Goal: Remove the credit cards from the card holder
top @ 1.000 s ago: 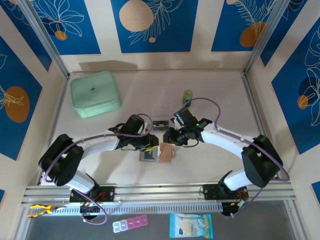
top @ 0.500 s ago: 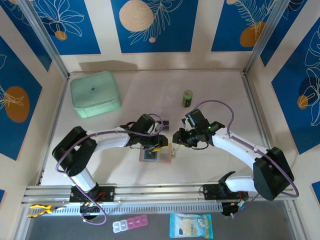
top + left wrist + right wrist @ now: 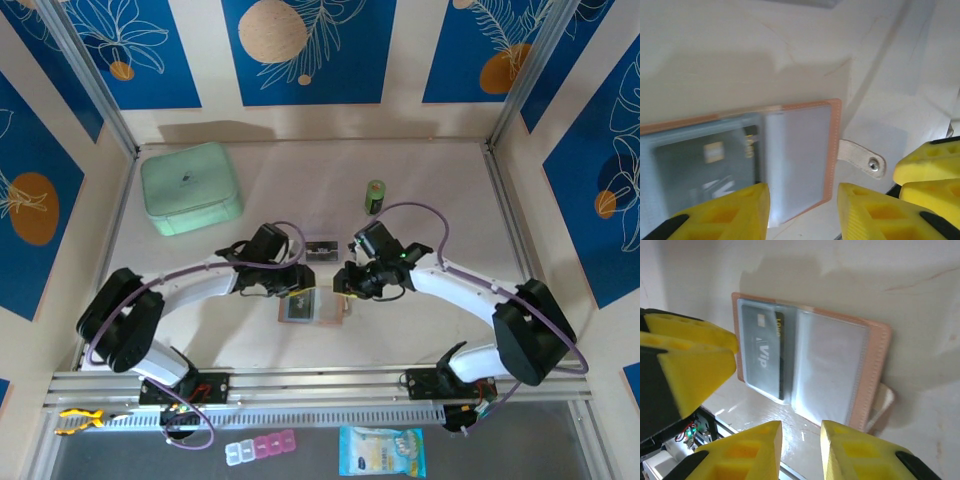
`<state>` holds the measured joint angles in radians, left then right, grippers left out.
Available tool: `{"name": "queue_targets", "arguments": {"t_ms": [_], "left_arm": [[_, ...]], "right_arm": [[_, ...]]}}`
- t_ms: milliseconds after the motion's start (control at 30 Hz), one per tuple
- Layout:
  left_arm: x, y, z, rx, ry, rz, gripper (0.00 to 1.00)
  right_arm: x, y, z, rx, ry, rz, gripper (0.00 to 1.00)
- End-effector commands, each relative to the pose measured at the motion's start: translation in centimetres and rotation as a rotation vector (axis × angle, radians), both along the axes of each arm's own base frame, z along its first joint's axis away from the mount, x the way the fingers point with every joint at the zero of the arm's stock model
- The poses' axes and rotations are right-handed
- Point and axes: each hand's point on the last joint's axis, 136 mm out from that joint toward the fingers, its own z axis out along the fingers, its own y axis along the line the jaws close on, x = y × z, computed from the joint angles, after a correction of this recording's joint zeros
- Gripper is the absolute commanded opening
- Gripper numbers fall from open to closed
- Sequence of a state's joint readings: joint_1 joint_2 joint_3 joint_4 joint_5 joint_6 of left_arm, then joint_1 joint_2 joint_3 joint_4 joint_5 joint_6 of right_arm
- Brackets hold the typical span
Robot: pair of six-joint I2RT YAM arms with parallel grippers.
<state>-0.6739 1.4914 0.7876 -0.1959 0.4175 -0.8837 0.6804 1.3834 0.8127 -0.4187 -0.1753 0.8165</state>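
**Card holder open flat, one card in its pocket, both grippers over it**

I have the card holder lying open on the table, near the front edge and between the two arms. From the right wrist I can see a dark credit card seated in one clear pocket; the pocket beside it looks empty. The snap tab sticks out flat from the holder's outer edge.

My left gripper hangs over one side of the holder, its jaws moderately apart with nothing clamped between them. My right gripper hangs over the tab side, its jaws parted by a narrower gap and also holding nothing.

A loose card lies on the table just behind the holder. Farther back stand a small green cylinder and, well to the left, a mint-green case.
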Motion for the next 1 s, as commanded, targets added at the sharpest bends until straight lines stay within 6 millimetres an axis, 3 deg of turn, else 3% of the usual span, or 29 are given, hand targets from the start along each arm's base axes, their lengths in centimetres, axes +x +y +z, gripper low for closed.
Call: {"name": "queue_targets", "arguments": {"t_ms": [0,333,967], "left_arm": [[-1.0,2.6,-1.6,0.068,0.032,0.016,0.38],[-2.0,4.5,-4.1,0.108,0.088,0.030,0.30],[-3.0,5.0,-5.1,0.113,0.130,0.055,0.25]], "right_arm": [[0.2,2.2,1.0,0.038,-0.004,0.034,0.28],[0.1,5.1,0.1,0.024,0.013,0.091,0.27],[0.2,6.1,-1.9,0.006,0.053,0.113,0.27]]}}
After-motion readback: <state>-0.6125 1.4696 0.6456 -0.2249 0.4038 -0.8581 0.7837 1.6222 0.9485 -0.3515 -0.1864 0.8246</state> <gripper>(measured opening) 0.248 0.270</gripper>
